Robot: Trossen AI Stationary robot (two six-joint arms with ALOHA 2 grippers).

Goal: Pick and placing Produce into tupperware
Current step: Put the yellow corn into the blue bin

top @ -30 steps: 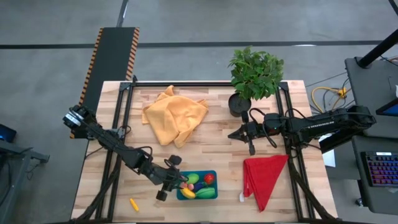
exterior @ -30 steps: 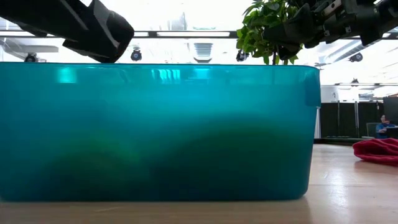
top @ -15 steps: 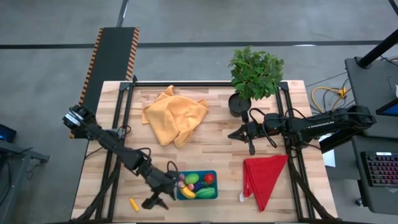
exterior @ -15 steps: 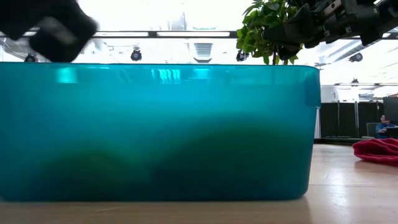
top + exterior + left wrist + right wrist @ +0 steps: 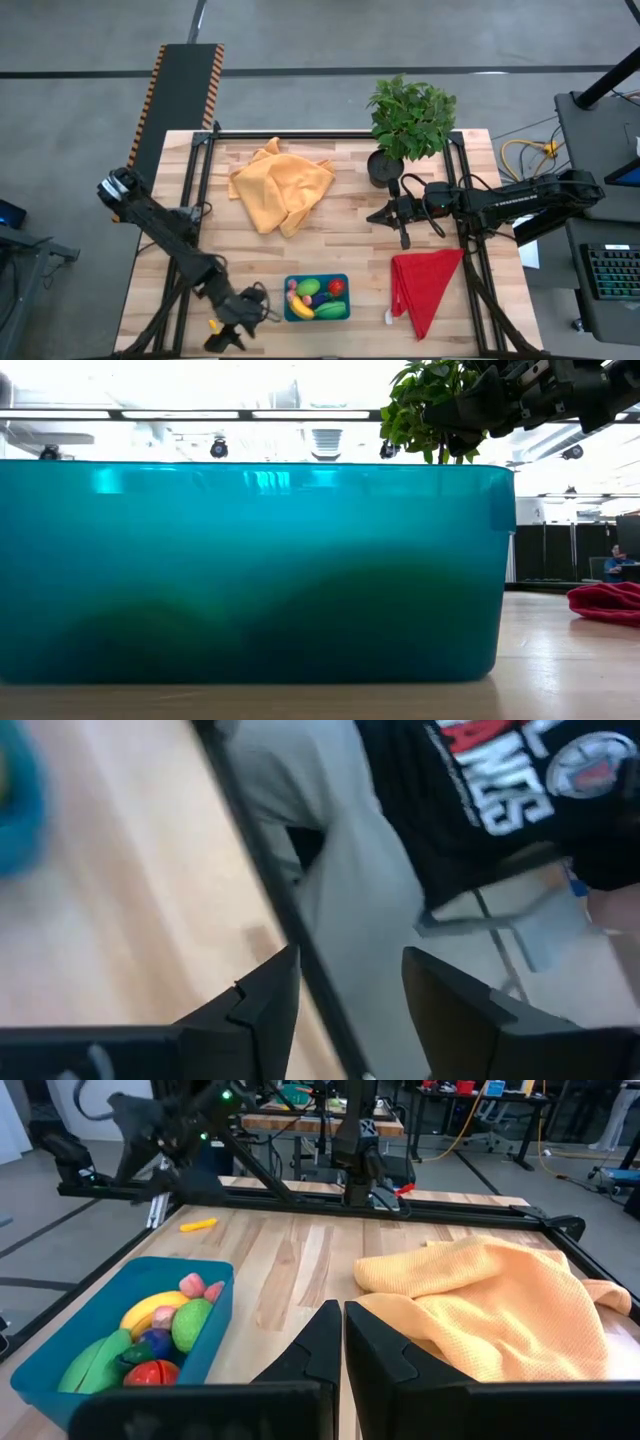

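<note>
High view: the teal tupperware [image 5: 317, 298] is sitting near the table's front edge, holding the banana [image 5: 302, 310], tomato [image 5: 336, 287] and green pieces; the carrot [image 5: 214, 327] is lying outside, beside the left gripper [image 5: 237, 329]. Left wrist view: its fingers [image 5: 262, 1000] are standing apart, empty. Right wrist view: the right gripper [image 5: 343, 1332] is staying closed, well apart.

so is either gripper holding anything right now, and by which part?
Nothing is held. The left gripper, near the table's front-left corner by the carrot, is open with nothing between its fingers. The right gripper is shut on nothing, mid-table.
</note>
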